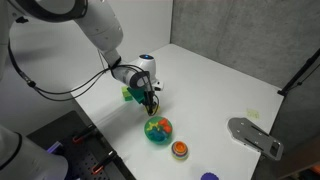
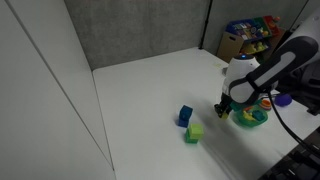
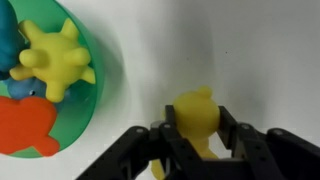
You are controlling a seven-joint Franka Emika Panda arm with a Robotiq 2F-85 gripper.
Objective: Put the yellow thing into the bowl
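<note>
My gripper point(image 3: 196, 125) is shut on a yellow rounded toy point(image 3: 196, 108), which fills the space between the fingers in the wrist view. The teal-green bowl point(image 3: 98, 95) lies to the left of it in that view and holds a yellow spiky toy point(image 3: 60, 58), an orange piece and a blue piece. In both exterior views the gripper point(image 1: 148, 101) point(image 2: 225, 107) hangs low over the white table just beside the bowl point(image 1: 158, 130) point(image 2: 250, 117). The held toy is barely visible in those views.
A blue cube point(image 2: 185, 115) and a green cube point(image 2: 193, 132) lie on the table near the gripper. A small orange round thing with a dark rim point(image 1: 180, 149) and a purple item point(image 1: 208, 177) sit past the bowl. A grey flat tool point(image 1: 255, 135) lies further off.
</note>
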